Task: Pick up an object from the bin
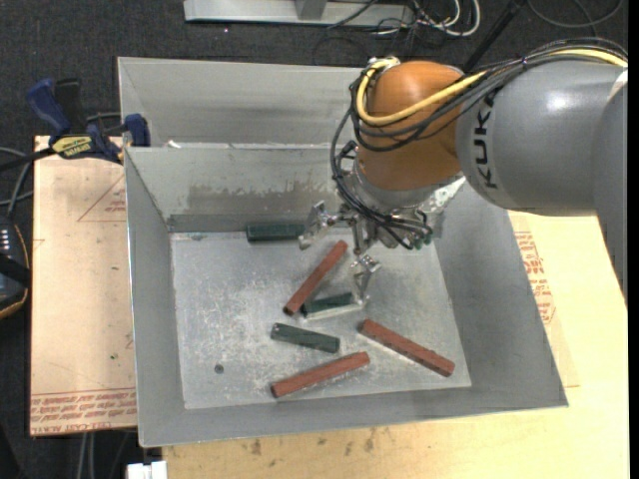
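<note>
Your end effector (pixel 357 259) hangs low in the bin (pixel 150 297), just above the upper end of a slanting red-brown stick (pixel 318 275) and a short dark green block (pixel 329 304) below it. Being nearest, these look like the likeliest picks. The end effector's fingers are apart. The other sticks lie loose and separate. The arm (pixel 559 128) reads KUKA.

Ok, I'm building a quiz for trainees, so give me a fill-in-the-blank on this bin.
1. The bin holds ___ red-brown bars.
2. The bar at the back wall is dark ___.
3. The cover above the gripper is ___.
Missing words: three; green; orange.
</note>
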Available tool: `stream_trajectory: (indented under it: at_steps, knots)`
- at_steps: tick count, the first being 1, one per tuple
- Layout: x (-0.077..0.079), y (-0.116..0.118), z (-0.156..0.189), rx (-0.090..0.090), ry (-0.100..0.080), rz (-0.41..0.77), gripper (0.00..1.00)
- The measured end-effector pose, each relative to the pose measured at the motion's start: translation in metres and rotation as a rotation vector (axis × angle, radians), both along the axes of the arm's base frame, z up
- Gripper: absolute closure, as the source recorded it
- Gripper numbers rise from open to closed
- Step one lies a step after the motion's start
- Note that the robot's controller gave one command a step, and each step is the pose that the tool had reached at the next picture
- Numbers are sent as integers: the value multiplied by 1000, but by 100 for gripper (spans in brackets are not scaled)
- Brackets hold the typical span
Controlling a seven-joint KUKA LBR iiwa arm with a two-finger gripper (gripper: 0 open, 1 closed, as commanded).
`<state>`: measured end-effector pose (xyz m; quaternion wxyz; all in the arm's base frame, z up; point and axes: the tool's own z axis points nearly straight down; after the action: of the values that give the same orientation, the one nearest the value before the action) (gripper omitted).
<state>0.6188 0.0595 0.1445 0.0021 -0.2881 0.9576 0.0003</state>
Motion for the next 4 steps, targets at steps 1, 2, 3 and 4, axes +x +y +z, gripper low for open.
stream_trajectory:
  at_steps: [1,2,3,4]
  knots:
    - [4,-2,-50,1,1,-96,0]
    - [16,0,-65,4,-15,258,100]
    - [16,0,-64,4,-15,257,100]
    - [16,0,-62,4,-14,257,100]
